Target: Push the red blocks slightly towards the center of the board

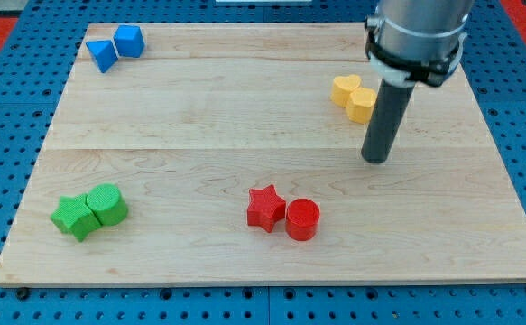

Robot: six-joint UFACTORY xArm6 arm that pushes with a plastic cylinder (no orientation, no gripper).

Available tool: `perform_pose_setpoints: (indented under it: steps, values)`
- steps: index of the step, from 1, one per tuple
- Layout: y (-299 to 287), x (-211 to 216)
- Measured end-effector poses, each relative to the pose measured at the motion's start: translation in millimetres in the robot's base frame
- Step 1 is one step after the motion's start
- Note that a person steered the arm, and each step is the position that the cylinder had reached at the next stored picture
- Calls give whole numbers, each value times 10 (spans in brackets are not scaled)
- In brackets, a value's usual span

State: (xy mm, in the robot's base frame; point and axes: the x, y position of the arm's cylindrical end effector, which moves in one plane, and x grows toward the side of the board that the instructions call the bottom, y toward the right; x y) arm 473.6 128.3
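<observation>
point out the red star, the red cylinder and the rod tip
red star [264, 208], camera view, middle of its top face
red cylinder [303, 214], camera view, centre of its round top
my tip [375, 160], camera view, very end of the rod, above and right of both

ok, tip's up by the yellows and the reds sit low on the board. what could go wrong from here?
1. My tip sits just below the yellow blocks, at the view's right; a careless start could clip them.
2. The red star and red cylinder lie near the board's bottom edge. Getting below them leaves little room, and a push from the wrong side could send them off.
3. The two reds touch; an off-centre push may split them apart.
</observation>
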Motion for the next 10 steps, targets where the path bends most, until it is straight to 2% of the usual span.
perform_pose_setpoints:
  steps: [2,3,4,6,7,8,9,10]
  values:
    - [-448,572]
    - [-248,787]
    - [-731,1079]
    - [-2023,643]
    - [-2021,963]
    - [-1095,1281]
    - [-625,1135]
    - [-1130,742]
